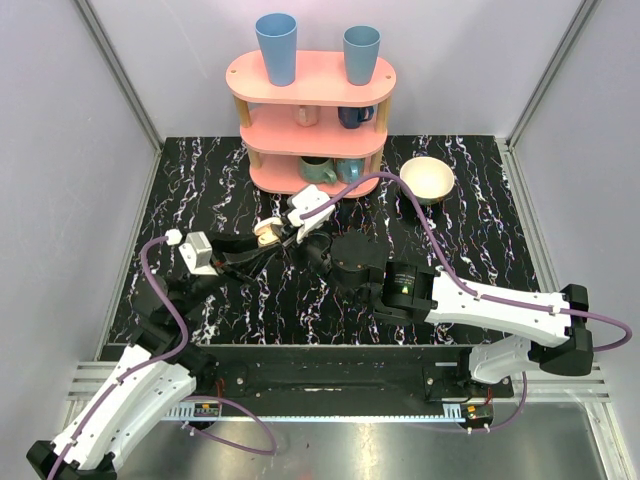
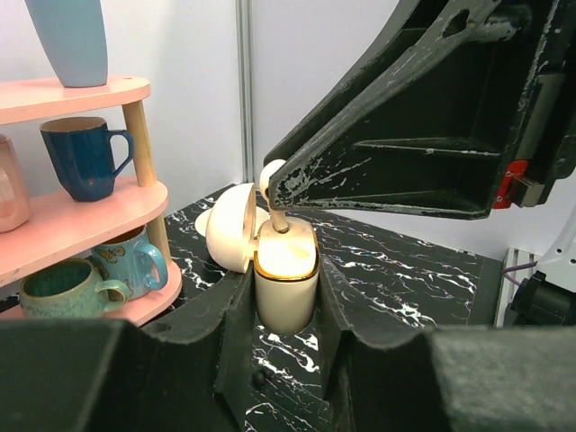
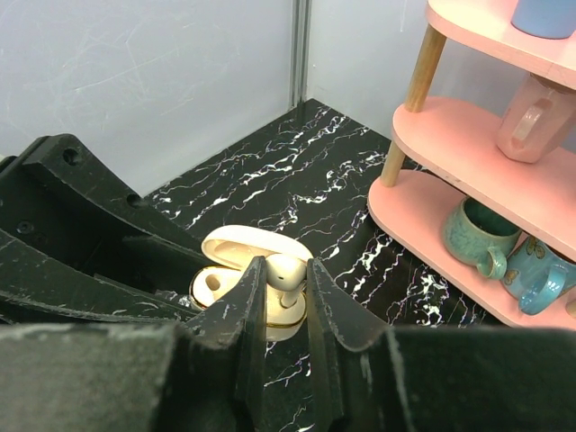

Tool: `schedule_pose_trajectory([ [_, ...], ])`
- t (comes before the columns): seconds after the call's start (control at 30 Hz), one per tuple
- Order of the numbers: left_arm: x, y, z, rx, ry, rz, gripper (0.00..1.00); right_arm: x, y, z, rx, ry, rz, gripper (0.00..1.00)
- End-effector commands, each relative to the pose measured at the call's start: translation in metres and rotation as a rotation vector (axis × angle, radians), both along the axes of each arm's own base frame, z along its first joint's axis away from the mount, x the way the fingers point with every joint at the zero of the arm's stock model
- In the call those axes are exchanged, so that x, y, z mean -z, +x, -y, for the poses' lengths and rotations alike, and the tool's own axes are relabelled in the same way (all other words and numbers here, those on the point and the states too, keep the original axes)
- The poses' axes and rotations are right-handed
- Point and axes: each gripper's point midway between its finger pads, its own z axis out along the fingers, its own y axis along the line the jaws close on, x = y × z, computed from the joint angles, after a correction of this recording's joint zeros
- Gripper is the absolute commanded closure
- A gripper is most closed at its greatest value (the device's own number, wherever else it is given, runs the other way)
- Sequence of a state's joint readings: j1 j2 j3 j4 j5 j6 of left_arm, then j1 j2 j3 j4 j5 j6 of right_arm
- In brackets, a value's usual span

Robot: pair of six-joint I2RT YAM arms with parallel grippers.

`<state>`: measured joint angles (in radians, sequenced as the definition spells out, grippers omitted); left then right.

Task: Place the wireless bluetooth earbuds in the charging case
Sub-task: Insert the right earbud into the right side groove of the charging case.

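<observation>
Left gripper (image 2: 284,310) clamped on charging case (image 2: 286,286), lid open, mid-table, just near of pink shelf (image 1: 310,125). Right gripper (image 3: 286,286) pinches earbud (image 3: 286,268), stem down at case's open top.

The left arm (image 1: 130,395) is extended from the near left base toward the middle of the scene, with its wrist turned rightward. The left gripper (image 2: 284,301) is closed on the charging case (image 2: 286,279), which is held upright between the fingers. The right arm (image 1: 500,305) is folded at the near right and reached leftward. The right gripper (image 3: 286,286) is positioned directly over the left one and is pinched on an earbud (image 3: 286,268).
</observation>
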<state>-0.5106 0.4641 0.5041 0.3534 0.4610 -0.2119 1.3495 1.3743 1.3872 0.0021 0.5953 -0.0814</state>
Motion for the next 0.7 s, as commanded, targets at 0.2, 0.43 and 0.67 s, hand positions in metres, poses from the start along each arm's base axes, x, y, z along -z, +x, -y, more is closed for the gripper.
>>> schedule_pose_trajectory([
  [0.2, -0.024, -0.004, -0.005, -0.014, -0.055, 0.061, 1.00, -0.007, 0.004, 0.008, 0.042, -0.019, 0.040, 1.00],
  [0.43, -0.031, -0.001, -0.008, -0.035, -0.075, 0.075, 1.00, -0.001, -0.003, 0.002, -0.008, -0.040, 0.021, 1.00],
  [0.67, -0.034, 0.000, -0.008, -0.039, -0.089, 0.074, 1.00, 0.007, -0.005, 0.000, -0.022, -0.060, 0.009, 1.00],
])
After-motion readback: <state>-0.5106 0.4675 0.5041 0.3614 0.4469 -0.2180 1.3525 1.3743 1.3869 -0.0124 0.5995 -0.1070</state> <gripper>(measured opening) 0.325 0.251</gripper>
